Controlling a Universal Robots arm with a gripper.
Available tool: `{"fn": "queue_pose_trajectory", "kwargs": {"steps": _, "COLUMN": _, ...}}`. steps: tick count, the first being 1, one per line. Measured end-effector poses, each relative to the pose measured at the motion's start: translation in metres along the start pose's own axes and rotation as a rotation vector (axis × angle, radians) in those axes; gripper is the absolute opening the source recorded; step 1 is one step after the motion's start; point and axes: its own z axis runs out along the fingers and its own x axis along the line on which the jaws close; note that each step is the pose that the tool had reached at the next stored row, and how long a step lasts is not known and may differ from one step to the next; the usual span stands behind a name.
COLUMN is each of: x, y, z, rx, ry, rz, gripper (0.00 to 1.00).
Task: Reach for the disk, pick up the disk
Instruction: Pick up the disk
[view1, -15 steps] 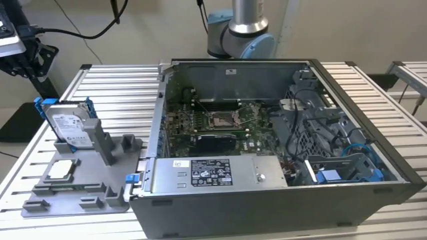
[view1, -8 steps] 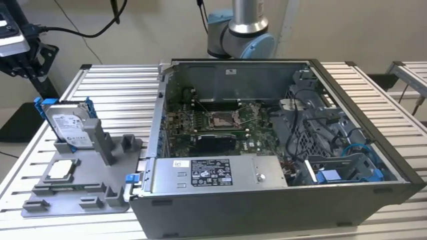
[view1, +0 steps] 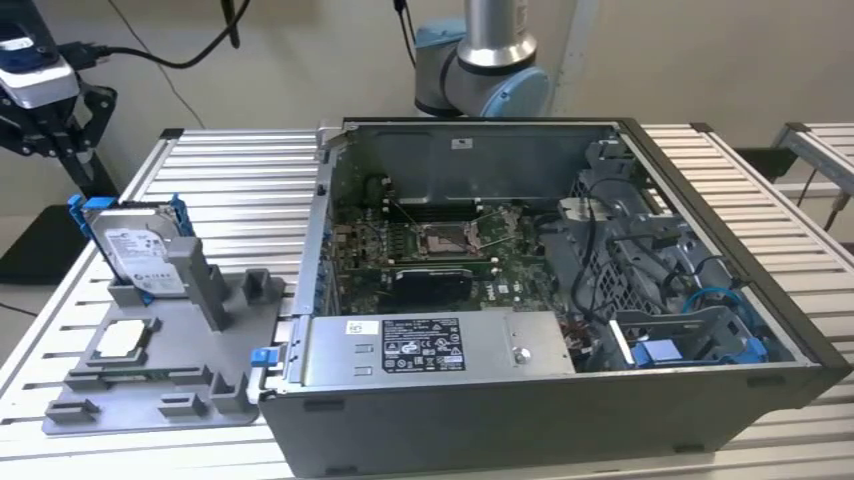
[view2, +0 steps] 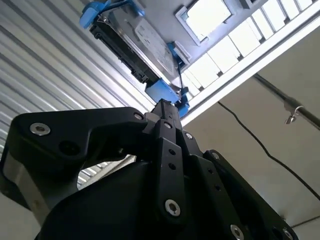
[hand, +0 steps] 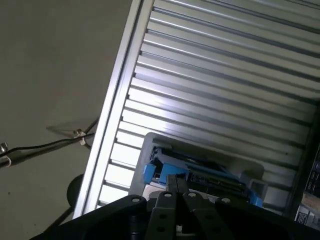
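The disk (view1: 138, 245) is a silver-grey hard drive with a white label in a bright blue carrier. It stands upright on edge in a grey holder at the exterior view's left. My gripper (view1: 56, 148) hangs above it and further to the exterior view's left, beyond the table's edge and apart from the disk. In both wrist views the disk (view2: 145, 42) (hand: 200, 172) lies just past the fingertips. The gripper (view2: 164, 106) (hand: 175, 181) is shut, its black fingers pressed together with nothing between them.
The grey holder tray (view1: 147, 400) also carries a small square silver chip (view1: 123, 338). An open computer case (view1: 534, 300) takes up the middle and the exterior view's right of the slatted metal table (view1: 227, 180). The arm's base (view1: 481, 60) stands behind the case.
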Motion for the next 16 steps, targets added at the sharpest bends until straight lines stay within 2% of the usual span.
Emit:
{"fn": "queue_pose_trajectory", "kwargs": {"steps": 7, "x": 0.0000, "y": -0.0002, "z": 0.0000, "rx": 0.0000, "ry": 0.0037, "rz": -0.099, "gripper": 0.00}}
{"fn": "queue_pose_trajectory", "kwargs": {"steps": 16, "x": 0.0000, "y": -0.0002, "z": 0.0000, "rx": 0.0013, "ry": 0.0071, "rz": -0.267, "gripper": 0.00}}
